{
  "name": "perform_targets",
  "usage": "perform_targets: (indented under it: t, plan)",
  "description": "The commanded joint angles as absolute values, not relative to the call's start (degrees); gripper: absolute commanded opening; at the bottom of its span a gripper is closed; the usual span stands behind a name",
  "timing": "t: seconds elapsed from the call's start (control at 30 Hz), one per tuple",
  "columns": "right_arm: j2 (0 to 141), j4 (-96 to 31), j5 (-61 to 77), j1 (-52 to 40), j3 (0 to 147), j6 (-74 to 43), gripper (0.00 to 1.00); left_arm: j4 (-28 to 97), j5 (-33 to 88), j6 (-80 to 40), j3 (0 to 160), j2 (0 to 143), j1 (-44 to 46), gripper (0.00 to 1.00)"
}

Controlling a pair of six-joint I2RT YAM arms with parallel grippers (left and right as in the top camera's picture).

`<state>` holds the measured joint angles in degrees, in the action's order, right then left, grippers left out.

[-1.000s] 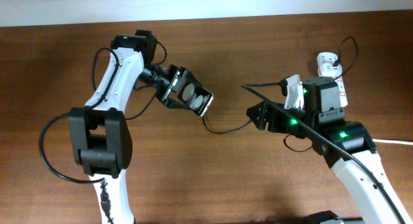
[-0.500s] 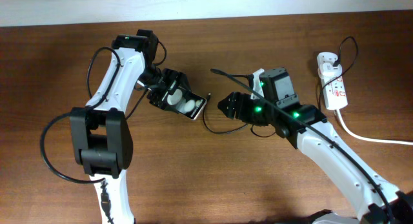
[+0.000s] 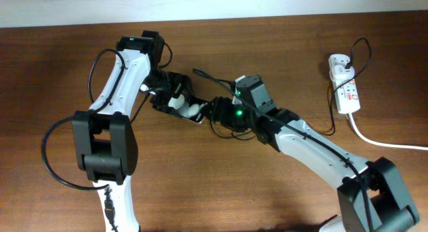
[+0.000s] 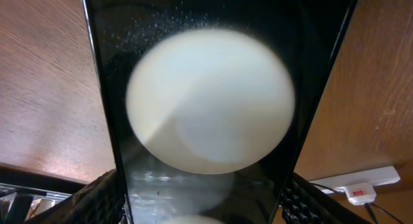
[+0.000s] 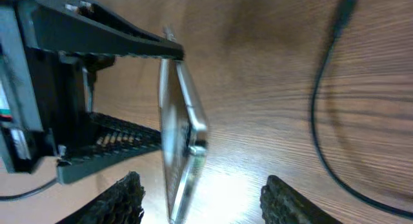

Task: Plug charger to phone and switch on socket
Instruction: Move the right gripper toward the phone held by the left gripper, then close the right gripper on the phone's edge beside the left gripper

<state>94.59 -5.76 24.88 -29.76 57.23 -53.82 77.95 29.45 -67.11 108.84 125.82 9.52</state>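
**Overhead and wrist views.** The phone [image 3: 190, 107] is held over the tabletop [image 3: 214, 192], left of centre. It is clamped across its width between the fingers [image 4: 106, 198] of the left gripper [image 3: 179, 101]. Its glossy screen, bearing a large white round spot, fills the left wrist view. In the right wrist view the phone is seen edge-on and nearly upright.

The right gripper [image 3: 217, 113] is placed just beside the phone's free end. Its fingers [image 5: 122, 198] are spread apart, and the phone's free end is seen between them.

The charger [image 5: 313, 114] lies loose on the tabletop, apart from those fingers.

The socket [image 3: 346, 85] lies near the far right edge, well apart from the phone. Its white cord [image 3: 391, 144] trails rightward.
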Motion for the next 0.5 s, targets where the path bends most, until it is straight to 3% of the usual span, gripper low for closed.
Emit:
perform_targets:
  t: [0.0,0.13,0.47]
  plan:
    - [97.45,-2.48,24.64,-30.81,58.52,-58.7,0.59,78.04,29.71,-67.68,110.1,125.67,9.61,0.0]
    - [100.47,4.82,24.56,-32.14,58.52,-60.6,0.55,78.04,29.71,-67.68,110.1,125.67,9.76,0.0]
    - [101.65,6.92,20.86,-33.1,58.52,-62.0,0.49,78.08,29.74,-67.68,110.1,125.67,9.76,0.0]
